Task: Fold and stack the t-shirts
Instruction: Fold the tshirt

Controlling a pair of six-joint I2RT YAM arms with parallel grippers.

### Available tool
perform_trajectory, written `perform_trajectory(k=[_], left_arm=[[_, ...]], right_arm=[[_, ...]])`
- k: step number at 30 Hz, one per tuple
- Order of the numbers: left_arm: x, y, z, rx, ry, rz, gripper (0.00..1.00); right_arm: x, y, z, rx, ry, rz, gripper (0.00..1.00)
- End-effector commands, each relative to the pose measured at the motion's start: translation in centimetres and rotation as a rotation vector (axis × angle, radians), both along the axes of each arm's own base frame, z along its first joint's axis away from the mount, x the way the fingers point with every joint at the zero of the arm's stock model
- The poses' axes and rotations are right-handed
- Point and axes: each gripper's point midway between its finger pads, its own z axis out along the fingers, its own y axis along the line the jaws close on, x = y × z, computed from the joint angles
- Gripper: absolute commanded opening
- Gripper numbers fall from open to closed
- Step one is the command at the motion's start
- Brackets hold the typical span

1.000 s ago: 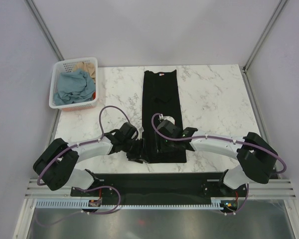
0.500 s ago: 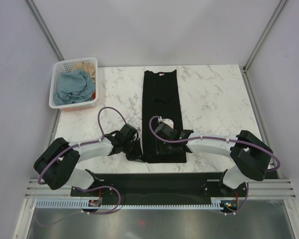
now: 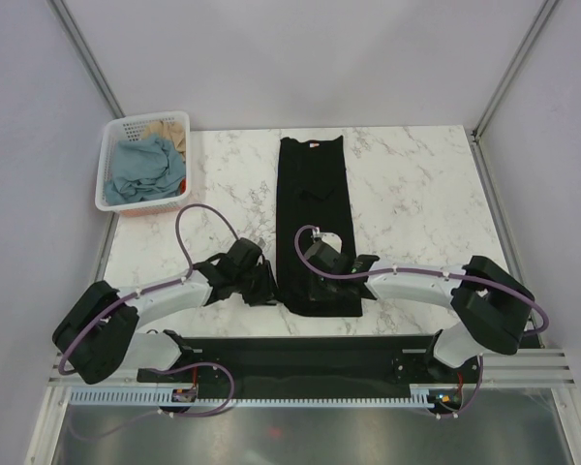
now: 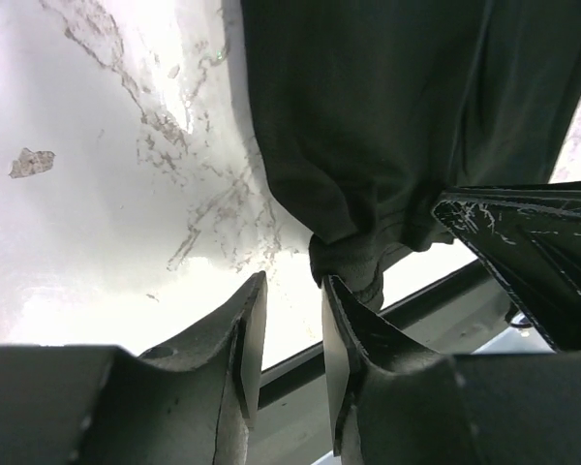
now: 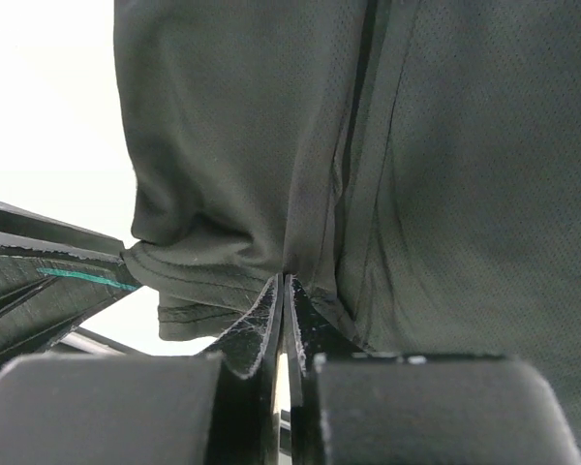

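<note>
A black t-shirt (image 3: 312,194) lies folded into a long narrow strip down the middle of the marble table, its pinkish neck label at the far end. My right gripper (image 3: 321,293) is over the near hem and is shut, its tips (image 5: 287,279) pinching a puckered fold of the black fabric (image 5: 416,145). My left gripper (image 3: 269,291) is at the strip's near left corner, open, with only bright table showing between its fingers (image 4: 292,283). The bunched hem corner (image 4: 353,262) touches the tip of its right finger. A dusty blue t-shirt (image 3: 140,167) and a tan one (image 3: 167,129) lie crumpled in the basket.
The white slotted basket (image 3: 143,205) stands at the far left corner of the table. A black rail (image 3: 300,349) runs along the near edge just in front of both grippers. Grey walls enclose the table on three sides.
The right gripper has closed from open onto the near hem. The left gripper has partly closed and shifted slightly away from the table's near edge.
</note>
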Motion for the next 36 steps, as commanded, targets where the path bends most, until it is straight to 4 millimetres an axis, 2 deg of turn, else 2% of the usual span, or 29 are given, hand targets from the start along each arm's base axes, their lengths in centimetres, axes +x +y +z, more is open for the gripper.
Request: perform_trajectory(k=[1, 8, 14, 17, 20, 22, 23, 25, 26, 32, 36], left_arm=[[0.8, -0.3, 1.3, -0.032, -0.034, 0.047, 0.37], [0.7, -0.7, 3.7, -0.104, -0.073, 0.046, 0.4], [0.9, -0.7, 4.4, -0.117, -0.086, 0.06, 0.45], [0.9, -0.7, 3.4, -0.091, -0.056, 0.06, 0.46], [0.7, -0.8, 1.8, -0.05, -0.012, 0.053, 0.46], [0.3, -0.9, 1.1, -0.029, 0.01, 0.043, 0.46], [0.0, -1.1, 0.9, -0.025, 0.015, 0.03, 0.46], [-0.5, -1.1, 0.1, -0.004, 0.036, 0.02, 0.46], [0.2, -1.2, 0.0, 0.004, 0.0, 0.032, 0.47], [-0.3, -1.1, -1.8, 0.034, 0.038, 0.027, 0.45], [-0.2, -1.3, -1.8, 0.033, 0.033, 0.019, 0.4]], right_arm=[[0.3, 0.9, 1.9, 0.093, -0.034, -0.031, 0.06], [0.0, 1.3, 2.9, 0.141, -0.031, -0.031, 0.03], [-0.2, 1.6, 3.3, 0.163, -0.021, -0.031, 0.06], [-0.1, 1.5, 3.4, 0.161, -0.022, -0.034, 0.1], [-0.1, 1.0, 3.3, 0.134, -0.027, -0.041, 0.24], [0.1, 0.0, 2.9, 0.082, -0.04, -0.057, 0.29], [0.2, -0.2, 2.9, 0.07, -0.045, -0.057, 0.36], [0.3, -0.6, 2.8, 0.053, -0.054, -0.055, 0.42], [0.2, -0.7, 2.7, 0.047, -0.053, -0.052, 0.45], [0.2, -0.8, 1.3, 0.005, -0.045, -0.027, 0.51], [0.4, -0.4, 0.8, 0.003, -0.047, -0.012, 0.52]])
